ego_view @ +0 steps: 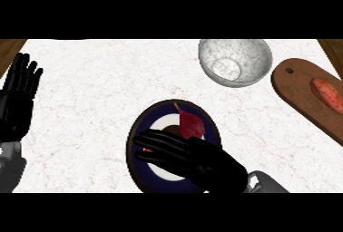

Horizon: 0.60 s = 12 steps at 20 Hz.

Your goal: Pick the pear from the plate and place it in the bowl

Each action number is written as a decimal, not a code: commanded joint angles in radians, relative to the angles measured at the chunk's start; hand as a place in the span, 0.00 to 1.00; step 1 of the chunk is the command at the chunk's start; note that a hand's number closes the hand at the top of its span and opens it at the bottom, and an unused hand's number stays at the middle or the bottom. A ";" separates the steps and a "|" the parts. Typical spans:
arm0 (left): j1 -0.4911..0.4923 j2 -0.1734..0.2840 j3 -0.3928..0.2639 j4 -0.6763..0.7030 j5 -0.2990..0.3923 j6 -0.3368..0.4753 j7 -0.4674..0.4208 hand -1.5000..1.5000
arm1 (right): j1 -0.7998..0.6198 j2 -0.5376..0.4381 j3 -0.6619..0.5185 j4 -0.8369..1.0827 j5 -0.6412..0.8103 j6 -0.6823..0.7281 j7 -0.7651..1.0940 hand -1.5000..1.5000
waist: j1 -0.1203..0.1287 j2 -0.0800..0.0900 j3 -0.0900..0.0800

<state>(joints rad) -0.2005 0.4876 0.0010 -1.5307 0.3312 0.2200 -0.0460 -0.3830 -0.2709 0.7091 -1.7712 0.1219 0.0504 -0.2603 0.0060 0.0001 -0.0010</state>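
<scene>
The pick-up step is judged to be in hand: on the plate [137, 136] at lower centre, the right hand [194, 158] is spread over the middle with fingers [157, 140] extended, nothing yet grasped. The dark red pear [192, 124] lies partly hidden by the hand, and contact cannot be told. A closing of the fingers round it is called for next, then a lift to the bowl [234, 61] at upper right — the left hand [19, 97] rests open at the left edge.

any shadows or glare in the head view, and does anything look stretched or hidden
Head view: flat, even light on the counter, no clear cast shadows or glare; the bowl shows only mottled grey shading; the plate looks taller than wide; the right hand covers much of the plate and the lower part of the pear; the left hand rests open at the left edge.
</scene>
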 commanded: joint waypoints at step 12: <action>-0.039 0.006 0.048 0.031 0.012 -0.033 0.009 0.50 | -0.296 -0.393 -0.173 -0.140 0.029 0.463 0.421 0.00 | -0.008 0.000 -0.001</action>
<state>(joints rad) -0.2132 0.4866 0.0387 -1.5049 0.3391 0.1917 -0.0509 -0.6166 -0.5491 0.5600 -1.9424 0.1641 0.3635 0.1346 -0.0056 -0.0042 -0.0023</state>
